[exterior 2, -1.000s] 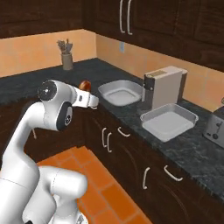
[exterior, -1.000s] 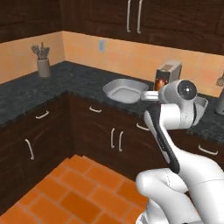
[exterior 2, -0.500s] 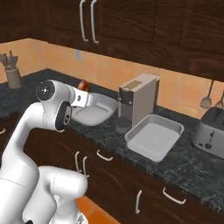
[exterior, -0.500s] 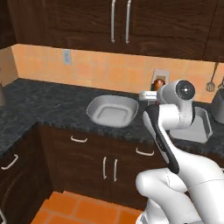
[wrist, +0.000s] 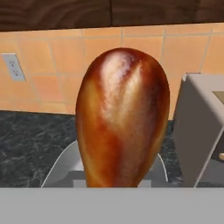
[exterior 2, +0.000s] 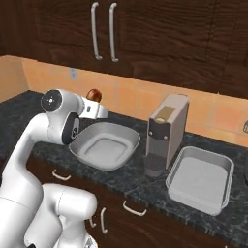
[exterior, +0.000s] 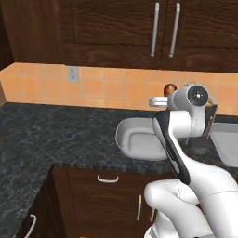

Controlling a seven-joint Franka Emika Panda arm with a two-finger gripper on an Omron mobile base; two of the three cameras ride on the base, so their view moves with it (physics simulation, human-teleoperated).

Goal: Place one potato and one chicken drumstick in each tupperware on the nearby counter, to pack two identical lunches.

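Observation:
A glossy brown chicken drumstick looms large in the hand view, held up in my gripper, which is shut on it. From the base views the drumstick pokes above the hand, over the near edge of the wide basin tupperware. The basin looks empty. Further right on the black speckled counter lies the rectangular tray tupperware, also empty. No potato is in sight.
A tall beige coffee machine stands between the two containers. A wall outlet sits on the orange tiled backsplash. Dark upper cabinets with long handles hang above; the counter stretches away to the left.
The base has driven, so the whole scene has shifted: the basin, machine and tray now lie straight ahead and closer. The drumstick stays in the gripper.

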